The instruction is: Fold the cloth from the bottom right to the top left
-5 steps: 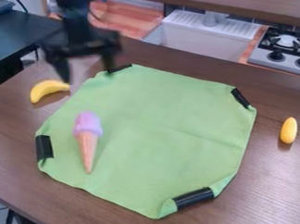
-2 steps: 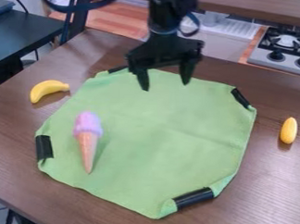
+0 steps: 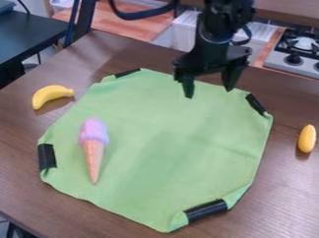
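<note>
The black arm drops in from the view's top edge, right of centre, its wrist close to upright. Its 1 gripper points down, the 2 fingers spread wide apart (the tip at the view's left sits slightly lower).

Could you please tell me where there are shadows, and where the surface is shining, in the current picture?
Camera view: small shadows on the table just below the banana and the yellow oval toy; a soft shadow on the green cloth along the right side of the ice cream cone; a pale sheen on the table at lower right.
</note>
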Controlling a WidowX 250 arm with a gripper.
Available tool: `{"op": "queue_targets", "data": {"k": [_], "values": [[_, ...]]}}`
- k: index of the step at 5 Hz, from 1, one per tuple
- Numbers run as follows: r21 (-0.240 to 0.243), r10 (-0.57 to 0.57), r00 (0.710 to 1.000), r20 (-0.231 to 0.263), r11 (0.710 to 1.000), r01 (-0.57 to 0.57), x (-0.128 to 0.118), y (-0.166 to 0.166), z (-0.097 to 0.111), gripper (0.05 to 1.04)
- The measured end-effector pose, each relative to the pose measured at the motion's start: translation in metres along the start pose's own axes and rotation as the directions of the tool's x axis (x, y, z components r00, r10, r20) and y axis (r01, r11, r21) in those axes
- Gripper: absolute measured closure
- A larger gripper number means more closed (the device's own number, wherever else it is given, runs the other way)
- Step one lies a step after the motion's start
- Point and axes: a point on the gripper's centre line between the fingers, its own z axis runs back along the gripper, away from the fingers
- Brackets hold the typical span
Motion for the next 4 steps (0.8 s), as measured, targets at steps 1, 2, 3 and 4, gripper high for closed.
{"op": "queue_targets", "data": {"k": [1, 2, 3, 4], "values": [[-0.005, 0.004, 1.000, 0.009, 1.000, -0.004, -0.001, -0.018, -0.007, 0.084], [-0.008, -0.007, 1.000, 0.024, 1.000, 0.007, -0.006, -0.037, -0.016, 0.084], [-0.004, -0.007, 0.999, 0.035, 1.000, 0.007, -0.010, -0.049, -0.024, 0.084], [0.007, -0.004, 0.999, 0.040, 1.000, 0.004, -0.011, -0.059, -0.034, 0.084]]}}
